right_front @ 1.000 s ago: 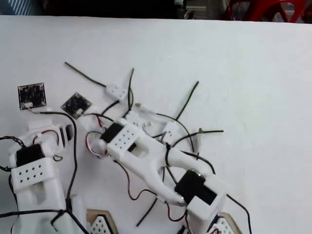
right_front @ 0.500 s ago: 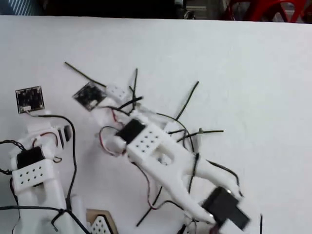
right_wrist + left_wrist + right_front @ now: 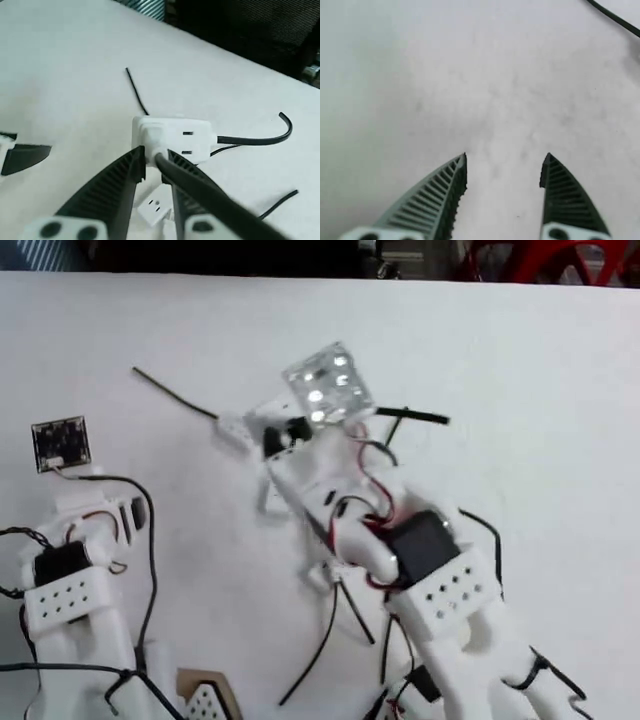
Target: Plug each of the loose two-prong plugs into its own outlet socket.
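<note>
My right gripper [image 3: 151, 154] is shut on a white plug at the near end of a white socket block [image 3: 172, 136] with two slots in its face. A black cord [image 3: 255, 140] trails from the block, which hangs above the table. In the high view that gripper [image 3: 285, 436] is at the table's centre beside a white plug [image 3: 235, 428] with a black cord [image 3: 170, 392]. Another small white socket piece [image 3: 155, 205] lies on the table under the block. My left gripper [image 3: 505, 167] is open over bare white table at the near left.
Loose black cords [image 3: 320, 650] lie by the right arm's base, and one [image 3: 415, 416] sticks out beyond its wrist. Small white pieces [image 3: 318, 575] lie beside that arm. A black cord [image 3: 615, 17] crosses a corner of the left wrist view. The dark table edge [image 3: 300, 260] runs along the back.
The right arm has swung from the cord pile toward the far centre and turned its wrist up, lifting the white socket block. The cords shifted with it. The left arm barely moved.
</note>
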### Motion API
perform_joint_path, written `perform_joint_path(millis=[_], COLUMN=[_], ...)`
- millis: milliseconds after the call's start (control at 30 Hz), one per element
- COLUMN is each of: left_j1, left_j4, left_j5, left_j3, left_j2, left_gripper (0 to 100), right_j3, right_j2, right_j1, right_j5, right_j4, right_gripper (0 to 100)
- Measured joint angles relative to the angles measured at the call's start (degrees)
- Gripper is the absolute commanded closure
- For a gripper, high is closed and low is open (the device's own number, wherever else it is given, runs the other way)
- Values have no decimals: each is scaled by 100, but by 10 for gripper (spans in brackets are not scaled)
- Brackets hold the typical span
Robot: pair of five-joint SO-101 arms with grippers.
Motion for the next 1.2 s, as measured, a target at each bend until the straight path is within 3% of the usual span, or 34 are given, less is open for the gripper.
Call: perform_joint_path(millis=[233, 433, 633, 767, 1000, 1200], left_j1=[0, 0, 0, 0, 0, 0], left_j4=[0, 0, 0, 0, 0, 0], left_j5=[0, 0, 0, 0, 0, 0], left_j3=[0, 0, 0, 0, 0, 0], left_j2=[0, 0, 0, 0, 0, 0], left_gripper=[758, 758, 758, 758, 758, 758], right_j3=[651, 695, -35, -677, -1521, -1538], right_j2=[985, 2848, 4466, 5002, 4958, 4000], right_j1=[1046, 1345, 1741, 1916, 1908, 1908], right_j5=[0, -519, -668, -985, -1248, -1257], right_j4=[-1732, -3596, -4088, -3684, -1697, -123], right_gripper=[981, 978, 945, 844, 869, 893])
